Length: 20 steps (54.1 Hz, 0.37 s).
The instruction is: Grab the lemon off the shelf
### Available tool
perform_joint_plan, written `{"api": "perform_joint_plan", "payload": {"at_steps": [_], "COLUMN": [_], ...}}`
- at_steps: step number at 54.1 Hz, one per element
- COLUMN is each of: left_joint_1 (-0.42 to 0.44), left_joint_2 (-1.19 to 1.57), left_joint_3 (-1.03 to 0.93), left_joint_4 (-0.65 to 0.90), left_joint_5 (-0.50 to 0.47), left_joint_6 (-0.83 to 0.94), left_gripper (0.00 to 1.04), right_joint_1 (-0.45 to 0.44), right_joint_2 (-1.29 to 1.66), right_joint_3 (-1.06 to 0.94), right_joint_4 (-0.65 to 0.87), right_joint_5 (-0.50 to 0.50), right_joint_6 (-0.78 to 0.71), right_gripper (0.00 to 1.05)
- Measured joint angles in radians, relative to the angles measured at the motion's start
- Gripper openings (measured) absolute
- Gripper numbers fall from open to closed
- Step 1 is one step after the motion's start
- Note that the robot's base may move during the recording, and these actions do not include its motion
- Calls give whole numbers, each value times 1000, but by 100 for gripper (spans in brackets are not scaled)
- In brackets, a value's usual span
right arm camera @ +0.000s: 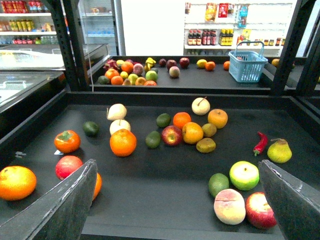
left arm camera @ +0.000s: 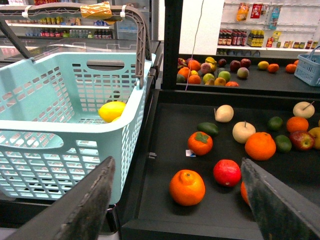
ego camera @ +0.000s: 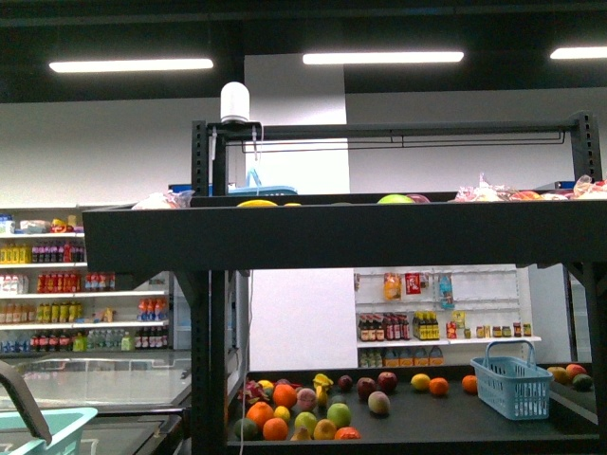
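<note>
A yellow lemon lies inside a light teal basket in the left wrist view, beside the black shelf tray. My left gripper is open and empty, low over the tray's front edge, with an orange and a red fruit between its fingers. My right gripper is open and empty over a bare patch of the same black tray, with a peach and a lime near one finger. The black rack fills the front view; neither arm shows there.
Several oranges, apples, pears and avocados are scattered across the tray. A red chilli and a pear lie to one side. A farther tier holds more fruit and a blue basket. White store shelves with bottles stand behind.
</note>
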Motion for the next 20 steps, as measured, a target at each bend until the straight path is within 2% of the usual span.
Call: {"api": "perform_joint_plan", "payload": {"at_steps": [6, 20], "left_joint_1": [0, 0], "left_joint_2": [0, 0], "left_joint_3": [0, 0], "left_joint_4": [0, 0], "left_joint_5": [0, 0], "left_joint_6": [2, 2], "left_gripper": [99, 97], "right_joint_1": [0, 0], "right_joint_2": [0, 0], "right_joint_3": [0, 0], "right_joint_4": [0, 0], "right_joint_5": [0, 0], "right_joint_6": [0, 0], "right_gripper": [97, 97]}}
